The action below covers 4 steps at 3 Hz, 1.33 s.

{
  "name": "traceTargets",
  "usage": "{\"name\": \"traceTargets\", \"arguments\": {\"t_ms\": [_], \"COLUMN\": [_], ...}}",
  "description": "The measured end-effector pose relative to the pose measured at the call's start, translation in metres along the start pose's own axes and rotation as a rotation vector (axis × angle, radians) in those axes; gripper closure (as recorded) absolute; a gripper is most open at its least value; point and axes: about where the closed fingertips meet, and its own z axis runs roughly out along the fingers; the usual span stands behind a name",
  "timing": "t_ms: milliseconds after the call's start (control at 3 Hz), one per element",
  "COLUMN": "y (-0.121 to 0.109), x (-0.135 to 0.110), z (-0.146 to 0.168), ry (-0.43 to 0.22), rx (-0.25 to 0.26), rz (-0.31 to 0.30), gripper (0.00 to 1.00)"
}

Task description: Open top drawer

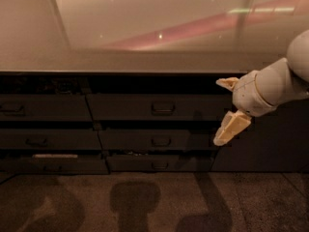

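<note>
The jaws hang at the right of the view, on the end of the white arm (pixel 270 86) that reaches in from the right edge. They are released: the two pale fingers (pixel 231 128) stand spread, one pointing up and left, the other down and left, with nothing between them. The top drawer (pixel 125 108) sits just under the counter (pixel 145 62), in the wider column of dark fronts, above the middle drawer (pixel 130 140) and bottom drawer (pixel 135 162). Its handle (pixel 163 108) is at the middle of the front, well left of the jaws. The jaws are beside the drawer's right end. Whether they touch it cannot be told.
</note>
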Motion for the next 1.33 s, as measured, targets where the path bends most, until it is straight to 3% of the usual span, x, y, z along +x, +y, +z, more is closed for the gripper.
{"name": "traceTargets", "arguments": {"t_ms": [333, 667, 1000, 1333], "y": [0.004, 0.004, 0.004, -0.008], "x": [-0.008, -0.008, 0.019, 0.055], "z": [-0.002, 0.004, 0.04, 0.071], "ry": [-0.071, -0.004, 0.107, 0.153], "rx": [-0.011, 0.03, 0.089, 0.102], "rz": [-0.022, -0.037, -0.052, -0.02], "gripper": [0.0, 0.0, 0.0, 0.0]}}
